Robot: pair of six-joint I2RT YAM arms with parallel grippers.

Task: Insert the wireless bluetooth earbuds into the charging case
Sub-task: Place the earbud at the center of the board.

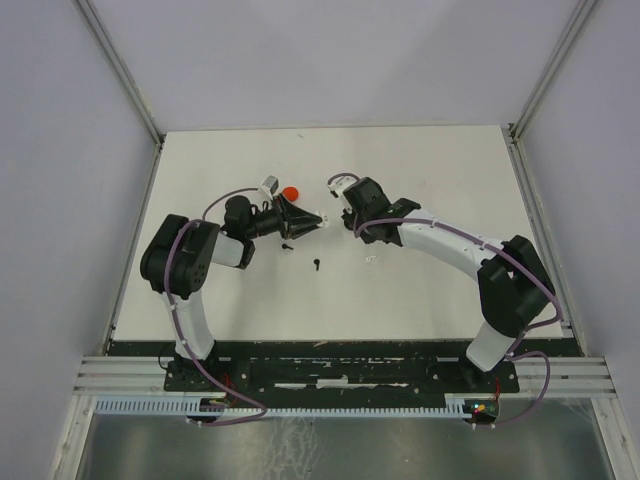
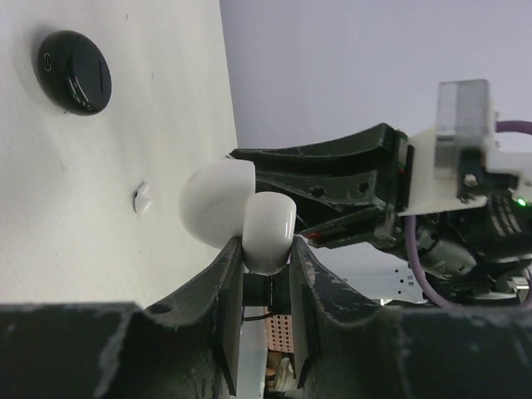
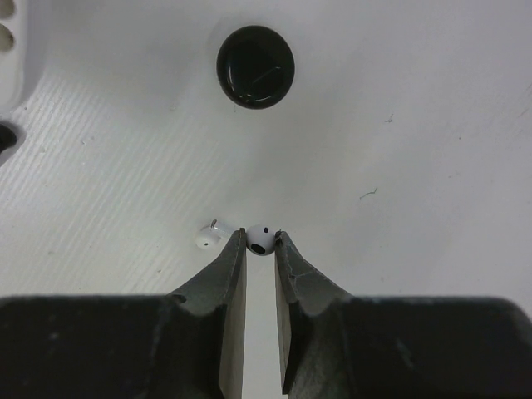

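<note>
My left gripper [image 2: 268, 262] is shut on a white charging case [image 2: 269, 226], whose rounded lid [image 2: 214, 212] stands open to the left. My right gripper [image 3: 260, 243] is shut on a white earbud [image 3: 261, 239], pinched at its fingertips. A second white earbud [image 3: 206, 236] lies on the table just left of them. It also shows in the left wrist view [image 2: 143, 197]. In the top view the two grippers face each other across a small gap, left [image 1: 316, 221] and right [image 1: 340, 217]. Two black earbuds [image 1: 287, 246] [image 1: 317, 265] lie on the table in front of them.
A black round disc [image 3: 255, 66] lies on the white table [image 3: 416, 125] beyond the right gripper; it also shows in the left wrist view [image 2: 73, 71]. A small red object [image 1: 290, 192] sits behind the left gripper. The case's edge with sockets [image 3: 10, 50] shows at the far left.
</note>
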